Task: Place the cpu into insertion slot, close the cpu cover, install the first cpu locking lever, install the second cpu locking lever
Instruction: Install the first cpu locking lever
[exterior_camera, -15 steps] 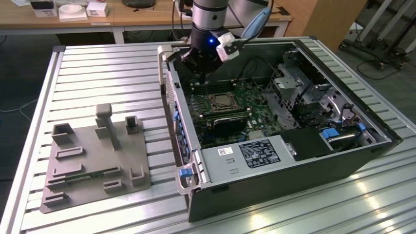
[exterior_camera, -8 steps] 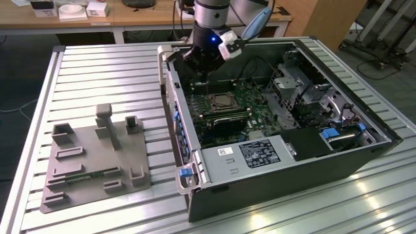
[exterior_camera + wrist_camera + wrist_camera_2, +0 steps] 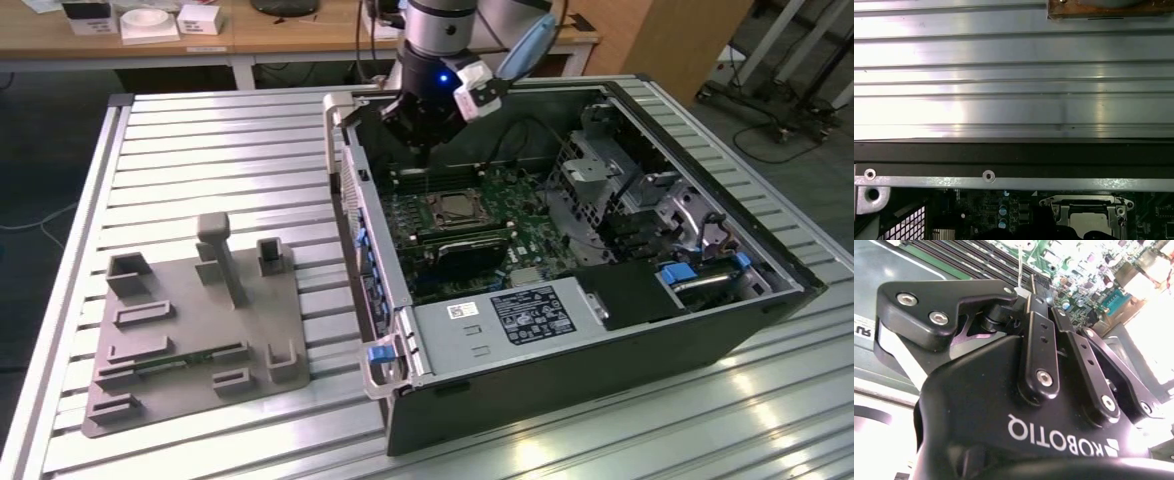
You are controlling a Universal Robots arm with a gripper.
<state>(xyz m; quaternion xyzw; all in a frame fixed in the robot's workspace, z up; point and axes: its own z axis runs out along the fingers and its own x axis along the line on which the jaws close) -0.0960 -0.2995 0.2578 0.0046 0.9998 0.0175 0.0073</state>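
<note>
The chip [image 3: 463, 208] lies flat in the slot [image 3: 430, 206] with its silver top facing up. It is square, so it has no long side. Its edges run in line with the walls of the computer case [image 3: 400, 400]. The slot sits on the green board [image 3: 527, 215], close to the case wall on the exterior view's left and nearer the far end of the case. The cover [image 3: 1084, 201] lies flat on the chip, like a thin silver frame around it.

The pincer [image 3: 419, 155] hangs down inside the case, near its far corner on the exterior view's left. It is above the long black memory slots [image 3: 424, 180], just past the chip's slot. It is shut, but I cannot tell if it holds anything.

In the second wrist view a thin pale wire [image 3: 1019, 262] stands up just past the pincer tip. I cannot tell if they touch.

The exterior view shows the whole case on the ribbed metal table [image 3: 200, 150]. A grey tray [image 3: 200, 330] sits well apart from the case, and a power box [image 3: 514, 312] sits at the case's near end. The first wrist view shows the chip and cover up close, beside the case wall.
</note>
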